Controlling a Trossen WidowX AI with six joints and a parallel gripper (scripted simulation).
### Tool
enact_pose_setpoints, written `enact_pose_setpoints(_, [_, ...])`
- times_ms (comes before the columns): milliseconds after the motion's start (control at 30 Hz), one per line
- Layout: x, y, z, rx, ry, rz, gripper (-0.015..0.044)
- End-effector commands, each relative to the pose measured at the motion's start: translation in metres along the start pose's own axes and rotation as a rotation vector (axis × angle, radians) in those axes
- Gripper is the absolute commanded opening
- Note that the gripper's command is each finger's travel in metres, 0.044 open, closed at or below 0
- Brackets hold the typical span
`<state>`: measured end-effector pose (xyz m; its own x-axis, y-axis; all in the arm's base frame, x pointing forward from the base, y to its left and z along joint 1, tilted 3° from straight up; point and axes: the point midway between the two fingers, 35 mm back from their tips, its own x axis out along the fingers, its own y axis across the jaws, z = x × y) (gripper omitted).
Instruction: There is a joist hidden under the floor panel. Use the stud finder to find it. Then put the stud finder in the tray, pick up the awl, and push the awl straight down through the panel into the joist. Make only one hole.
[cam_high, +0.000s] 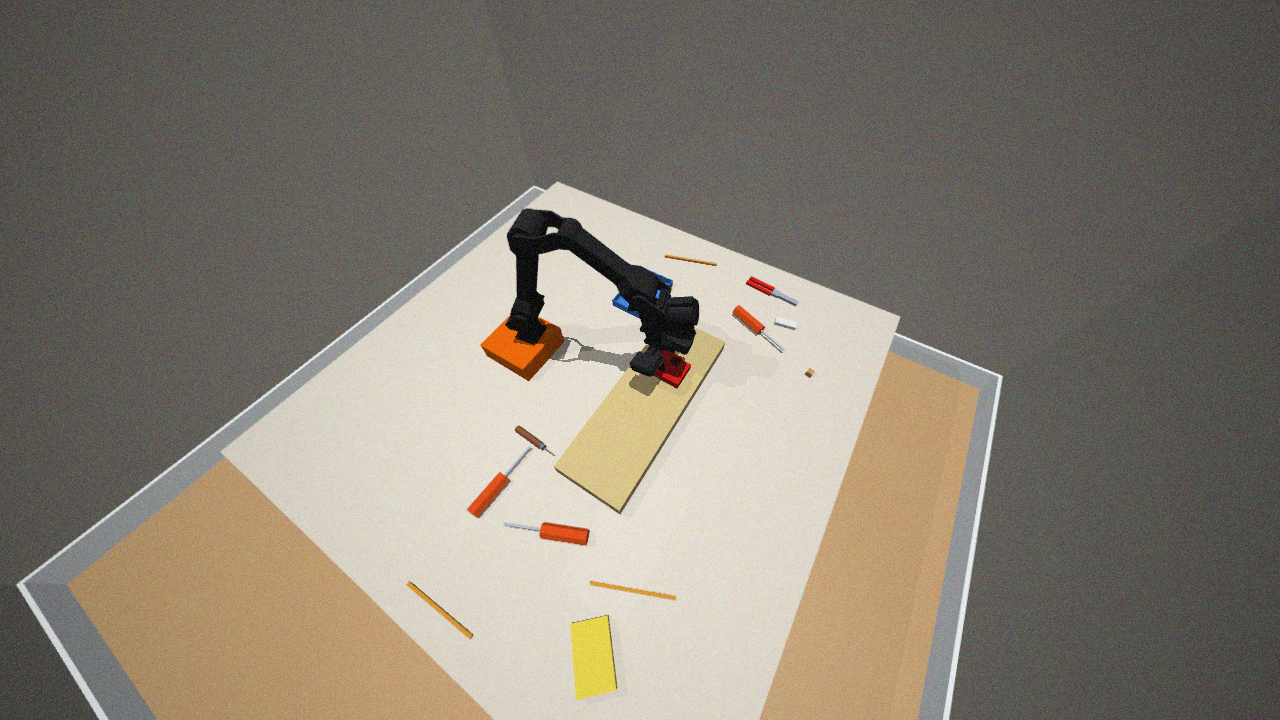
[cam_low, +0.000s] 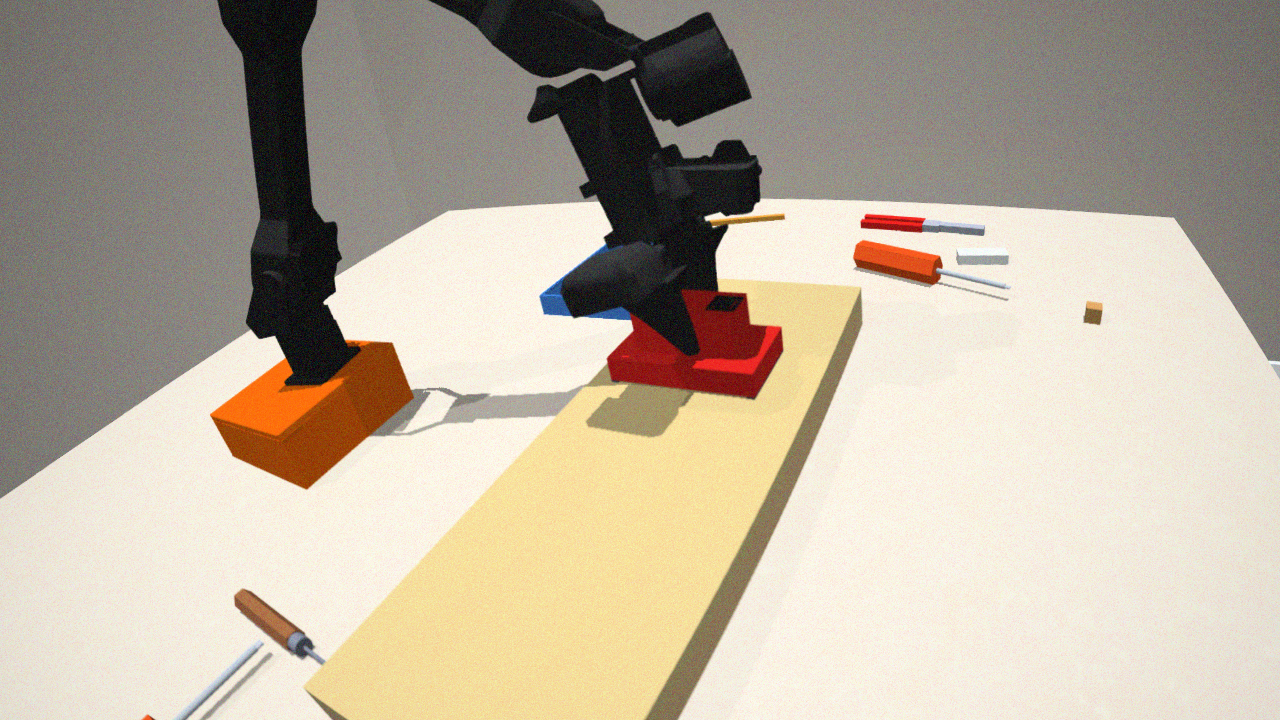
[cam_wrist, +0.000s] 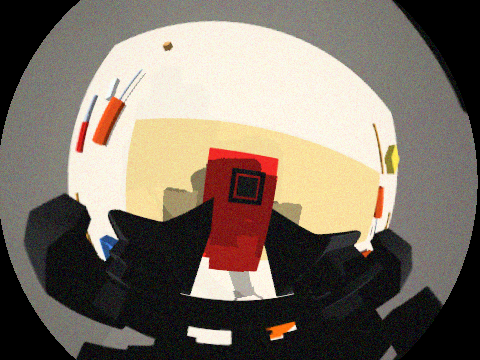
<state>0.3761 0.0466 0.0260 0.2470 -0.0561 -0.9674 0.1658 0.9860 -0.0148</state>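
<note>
The red stud finder (cam_high: 680, 372) (cam_low: 760, 344) (cam_wrist: 242, 255) is flat on or just above the far part of the tan floor panel (cam_high: 617, 447) (cam_low: 572, 537) (cam_wrist: 165, 150); any small gap is hard to tell. My gripper (cam_high: 663, 362) (cam_low: 702, 324) (cam_wrist: 238, 204) is shut on its raised handle, one finger on each side. The square on the handle's top looks dark. The blue tray (cam_high: 624, 305) (cam_low: 586, 308) (cam_wrist: 107, 246) is partly hidden behind the arm. The brown-handled awl (cam_high: 529, 437) (cam_low: 268, 618) lies off the panel's near left corner, its tip toward the panel. The joist is not visible.
An orange screwdriver (cam_high: 748, 319) (cam_low: 895, 262) (cam_wrist: 108, 121), red-handled tool (cam_high: 760, 285), white block (cam_high: 785, 323) and small wooden cube (cam_high: 809, 372) lie beyond the panel. Another screwdriver (cam_high: 488, 495) lies close to the awl, and one (cam_high: 563, 533) before the panel's near end.
</note>
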Motion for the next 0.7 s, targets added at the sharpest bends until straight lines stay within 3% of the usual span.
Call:
enact_pose_setpoints(0, [0.000,0.009,0.000,-0.001,0.001,0.003,0.0000])
enact_pose_setpoints(667, [0.000,0.039,0.000,0.000,0.001,0.005,0.0000])
